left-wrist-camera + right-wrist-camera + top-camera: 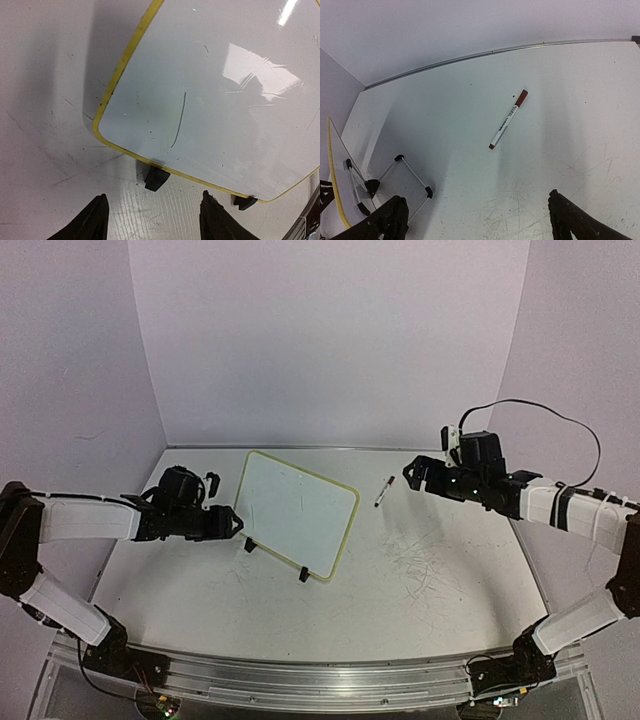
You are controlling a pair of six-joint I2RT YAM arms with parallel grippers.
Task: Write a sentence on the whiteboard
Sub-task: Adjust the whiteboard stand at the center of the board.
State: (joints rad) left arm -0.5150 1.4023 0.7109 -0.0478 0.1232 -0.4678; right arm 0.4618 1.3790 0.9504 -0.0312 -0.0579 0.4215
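Top external: L jaws part-open, R jaws wide, both empty, flanking whiteboard [300, 512].

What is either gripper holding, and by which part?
Nothing: the left gripper and right gripper are open and empty; the marker lies on the table.

Scuffed white tabletop [430, 580] with an upright whiteboard [300, 510] and, nearby, a red-capped marker [384, 491].

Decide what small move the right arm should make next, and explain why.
Probably lower the open right tool onto the white marker pen with red ends, lying untouched on the scuffed white tabletop beside the small yellow-rimmed whiteboard, which bears only stray strokes, no sentence yet.
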